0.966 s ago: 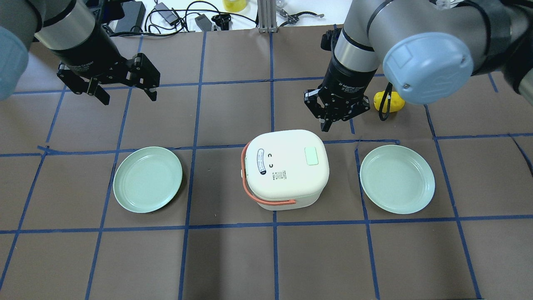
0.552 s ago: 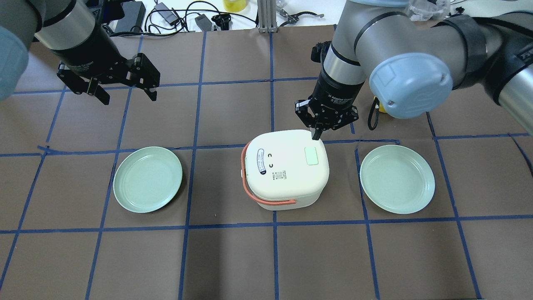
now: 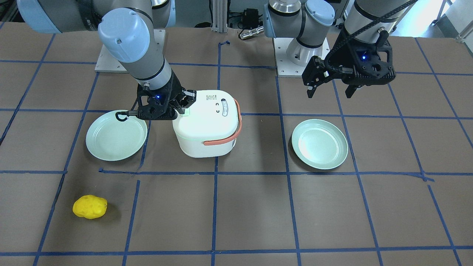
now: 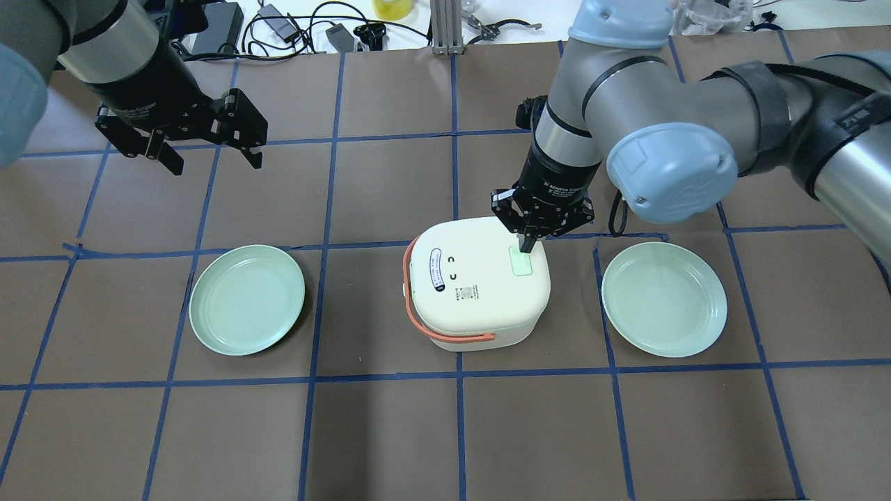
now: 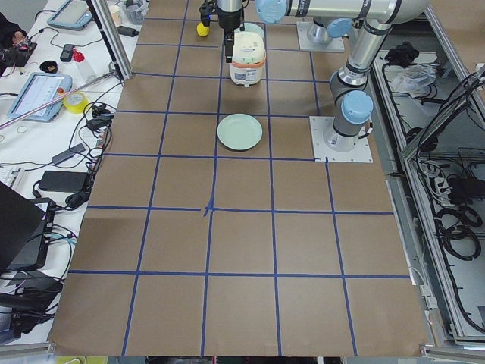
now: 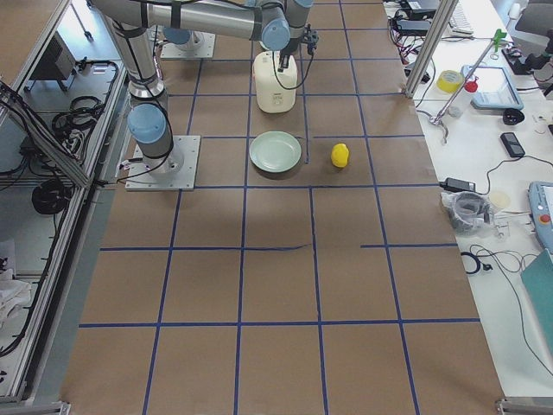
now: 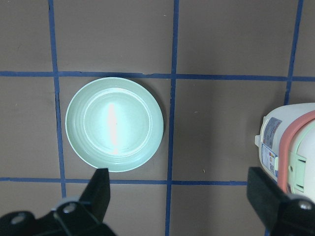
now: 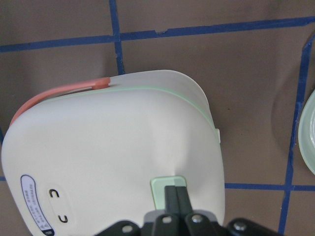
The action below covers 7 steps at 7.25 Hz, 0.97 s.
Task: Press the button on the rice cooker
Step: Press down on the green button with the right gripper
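Note:
The white rice cooker (image 4: 473, 292) with an orange handle stands mid-table; it also shows in the front view (image 3: 207, 122) and the right wrist view (image 8: 108, 142). Its pale green button (image 4: 521, 266) is on the lid's right side. My right gripper (image 4: 527, 245) is shut, pointing down, with its joined fingertips (image 8: 176, 191) on the far edge of the button (image 8: 157, 191). My left gripper (image 4: 216, 164) is open and empty, hovering far to the left, above the table behind the left plate.
A green plate (image 4: 247, 299) lies left of the cooker and another (image 4: 665, 299) lies right of it. A yellow lumpy object (image 3: 89, 207) sits on the far side of the right plate. Cables and tools line the far table edge (image 4: 292, 28).
My right gripper has moved down onto the lid's green button. The left arm has not moved.

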{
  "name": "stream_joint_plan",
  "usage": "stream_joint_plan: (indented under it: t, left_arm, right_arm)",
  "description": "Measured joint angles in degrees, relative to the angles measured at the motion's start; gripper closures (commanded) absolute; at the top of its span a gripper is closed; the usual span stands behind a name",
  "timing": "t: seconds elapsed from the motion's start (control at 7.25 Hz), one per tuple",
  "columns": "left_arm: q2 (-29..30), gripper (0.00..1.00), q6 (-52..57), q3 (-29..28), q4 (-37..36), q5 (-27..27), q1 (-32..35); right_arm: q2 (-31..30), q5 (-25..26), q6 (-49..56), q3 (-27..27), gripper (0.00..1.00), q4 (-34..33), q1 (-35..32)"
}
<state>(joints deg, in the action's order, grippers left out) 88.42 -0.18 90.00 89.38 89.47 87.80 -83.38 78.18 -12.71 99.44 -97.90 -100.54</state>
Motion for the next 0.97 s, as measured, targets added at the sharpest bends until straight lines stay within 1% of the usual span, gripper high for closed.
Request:
stream_joint_plan:
  t: [0.41,0.97]
  left_arm:
    - [0.0,0.0,-0.02,0.0,0.0,0.0,0.0]
    - [0.0,0.0,0.0,0.0,0.0,0.0,0.0]
  right_arm:
    - [0.05,-0.01,0.11,1.15,1.0,-0.17,0.0]
    - [0.29,-0.12,0.01,1.36,1.0,-0.31,0.0]
